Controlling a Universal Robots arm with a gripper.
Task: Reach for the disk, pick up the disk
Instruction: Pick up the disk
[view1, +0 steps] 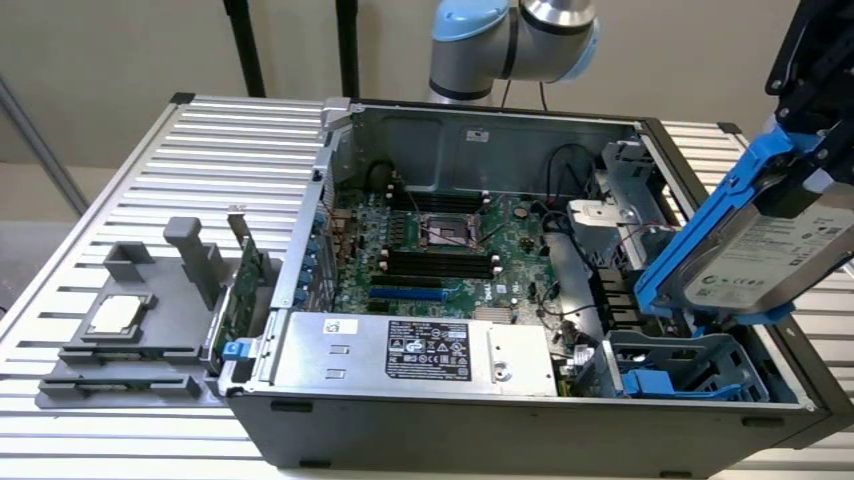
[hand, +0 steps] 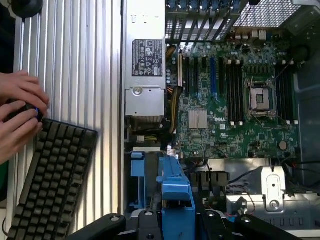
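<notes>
One disk (view1: 763, 250) seen in the exterior view, raised clear above the drive cage (view1: 687, 368) at that view's right, long axis steeply tilted, upper end running up into the gripper (view1: 814, 90). In the wrist view, blue carrier edge (hand: 176, 200) directly between the fingers (hand: 212, 225), clamped on the disk; hands (hand: 20, 112) and keyboard (hand: 50, 185) close together on the table (hand: 85, 65).

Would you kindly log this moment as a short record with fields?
disk: silver-grey drive in its blue carrier, lifted and tilted above the case's drive cage
claw: closed on the carrier's blue edge
computer case: lying open, motherboard exposed
power supply: silver box along the case's near wall
table: keyboard with a person's hands beside it
</notes>
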